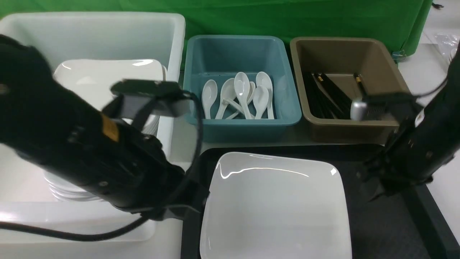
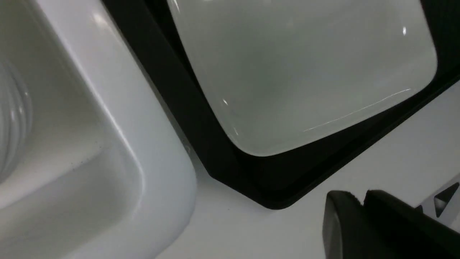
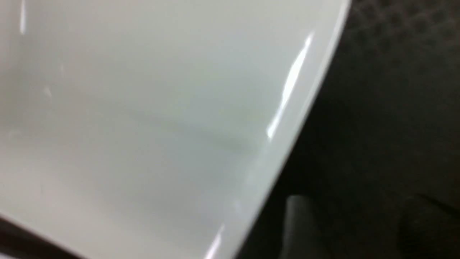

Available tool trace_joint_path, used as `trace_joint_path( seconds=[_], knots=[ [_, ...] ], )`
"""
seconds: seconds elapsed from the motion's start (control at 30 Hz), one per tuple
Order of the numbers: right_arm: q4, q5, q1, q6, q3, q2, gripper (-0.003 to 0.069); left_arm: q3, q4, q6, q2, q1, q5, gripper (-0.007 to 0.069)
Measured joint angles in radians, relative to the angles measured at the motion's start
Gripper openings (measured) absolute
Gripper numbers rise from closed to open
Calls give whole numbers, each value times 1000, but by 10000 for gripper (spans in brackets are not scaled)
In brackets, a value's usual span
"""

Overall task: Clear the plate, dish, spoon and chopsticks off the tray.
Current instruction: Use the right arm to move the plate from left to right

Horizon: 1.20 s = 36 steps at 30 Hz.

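Note:
The large white square plate (image 1: 275,205) lies on the black tray (image 1: 381,230) and fills its left and middle part. My left gripper (image 2: 361,198) is shut and empty, well above the white table just off the tray's near-left corner (image 2: 273,194). My right gripper (image 3: 359,205) is open with nothing between its fingers (image 3: 300,219), above the tray's textured floor (image 3: 395,90) right beside the plate's right edge (image 3: 287,151). In the front view it hangs at the plate's right (image 1: 377,185). On the tray I see no dish, spoon or chopsticks.
Behind the tray stand a teal tub (image 1: 287,118) with several white spoons (image 1: 242,93) and a brown tub (image 1: 391,72) with black chopsticks (image 1: 329,95). A big white tub (image 1: 172,46) on the left holds a square plate (image 1: 104,77) and stacked dishes (image 1: 66,190), partly hidden by my left arm.

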Motion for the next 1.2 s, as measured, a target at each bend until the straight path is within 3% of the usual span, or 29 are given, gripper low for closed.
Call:
trace_joint_path(
  seconds=[0.03,0.17,0.4,0.5,0.6,0.73,1.1,1.2],
  knots=[
    [28,-82,0,0,49,4,498,0,2,-2,19,0,0,54],
    [58,-200,0,0,104,34,542,0,2,-2,55,0,-21,54],
    [94,-301,12,-4,114,135,504,0,1,-2,61,0,-72,54],
    [97,-306,18,-7,114,160,429,0,1,-2,61,0,-70,54],
    [102,-307,19,-24,114,161,161,0,1,-15,61,0,-67,54],
    [117,-297,1,-21,113,140,84,0,-1,-22,61,0,-65,54],
    [10,-152,-191,-34,114,58,87,0,-14,-27,61,0,-74,54],
    [-54,-121,-211,-34,114,58,183,0,-29,-28,61,0,-95,54]
  ],
)
